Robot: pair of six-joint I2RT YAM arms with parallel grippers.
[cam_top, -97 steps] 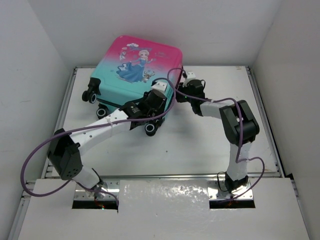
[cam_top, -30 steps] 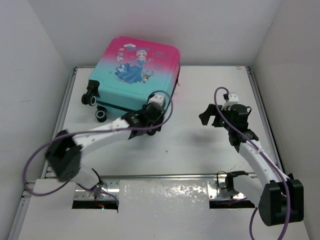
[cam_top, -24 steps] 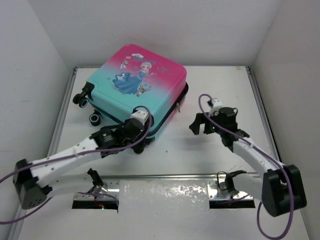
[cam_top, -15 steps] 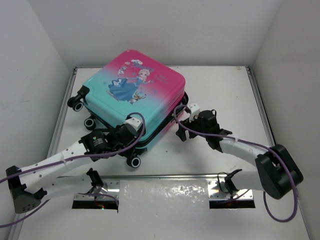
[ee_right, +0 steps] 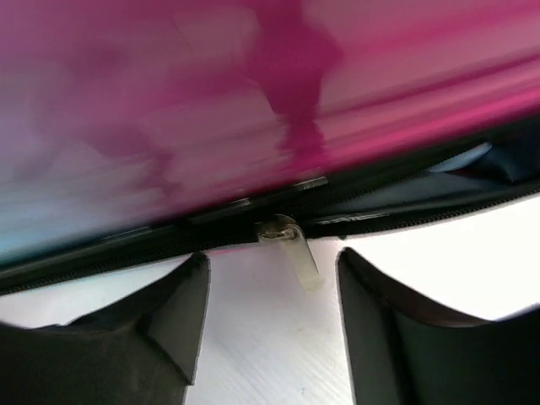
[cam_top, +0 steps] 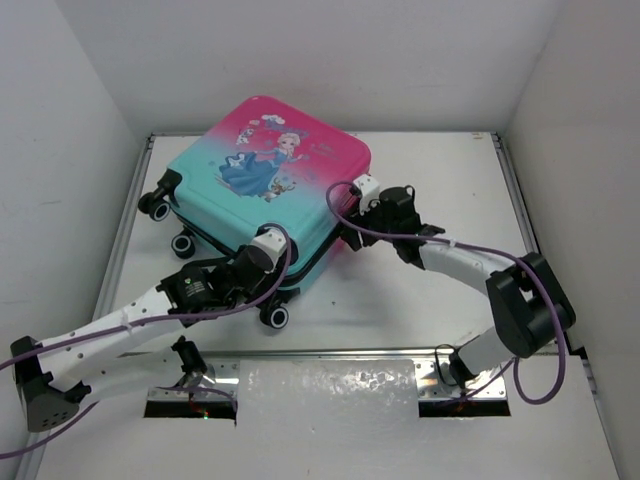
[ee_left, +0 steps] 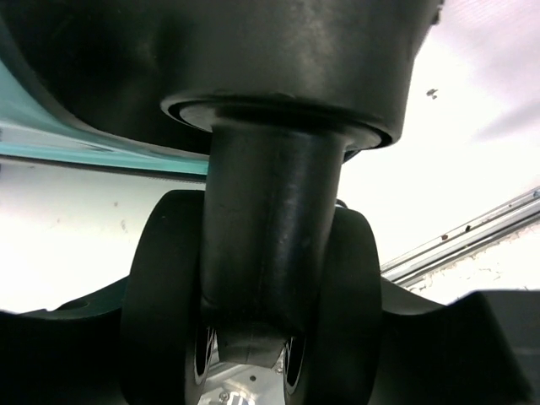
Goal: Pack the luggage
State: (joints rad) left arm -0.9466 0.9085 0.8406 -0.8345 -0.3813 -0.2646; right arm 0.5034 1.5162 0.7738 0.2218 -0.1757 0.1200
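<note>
The pink-to-teal hard-shell princess suitcase (cam_top: 270,190) lies upper-left in the top view. Our released right gripper (ee_right: 270,283) flanks its metal zipper pull (ee_right: 293,251), which could slip away if the case rolls. Our left gripper (ee_left: 253,371) clamps the black caster wheel (ee_left: 160,287).

Robot lab cell: white walls (cam_top: 300,50), railed table (cam_top: 380,300)

left arm (cam_top: 110,330) | right arm (cam_top: 460,258) | white links, black joints | purple cables (cam_top: 289,252) (loosely looped)
</note>
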